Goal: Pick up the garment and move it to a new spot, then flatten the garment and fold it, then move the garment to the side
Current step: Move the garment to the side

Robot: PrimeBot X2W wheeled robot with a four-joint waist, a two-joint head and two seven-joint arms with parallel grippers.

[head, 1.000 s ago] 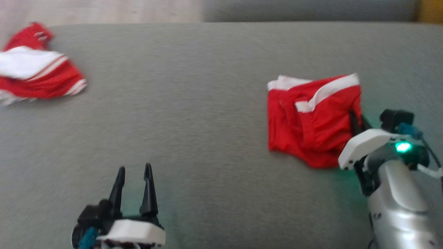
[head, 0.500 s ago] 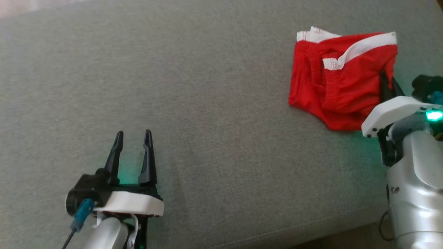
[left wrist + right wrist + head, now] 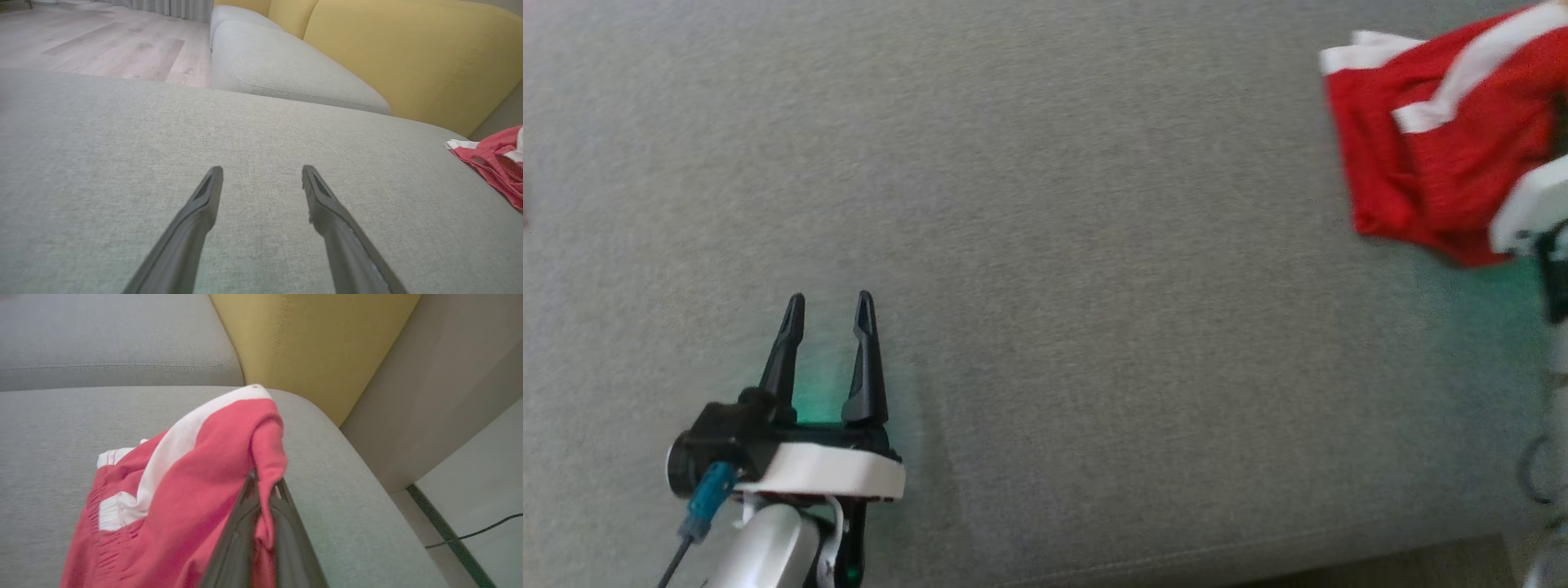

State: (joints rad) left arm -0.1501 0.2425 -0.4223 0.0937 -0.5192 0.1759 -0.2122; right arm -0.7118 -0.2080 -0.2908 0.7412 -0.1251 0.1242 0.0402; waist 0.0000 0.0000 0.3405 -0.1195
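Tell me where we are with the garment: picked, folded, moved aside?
Done: the right hand is shut on an edge of the red garment. In hand: a move, apparently; the garment lies bunched, doubled over, on the grey cushion. The left hand is open, empty. Left: release; I cannot tell whether flattening and folding remain.

The left gripper (image 3: 830,296), two long dark fingers on a white-capped wrist, points forward, jaws spread wide. The right gripper (image 3: 265,479) is clamped tight, pinching a fold of the red, white-trimmed garment (image 3: 196,477).
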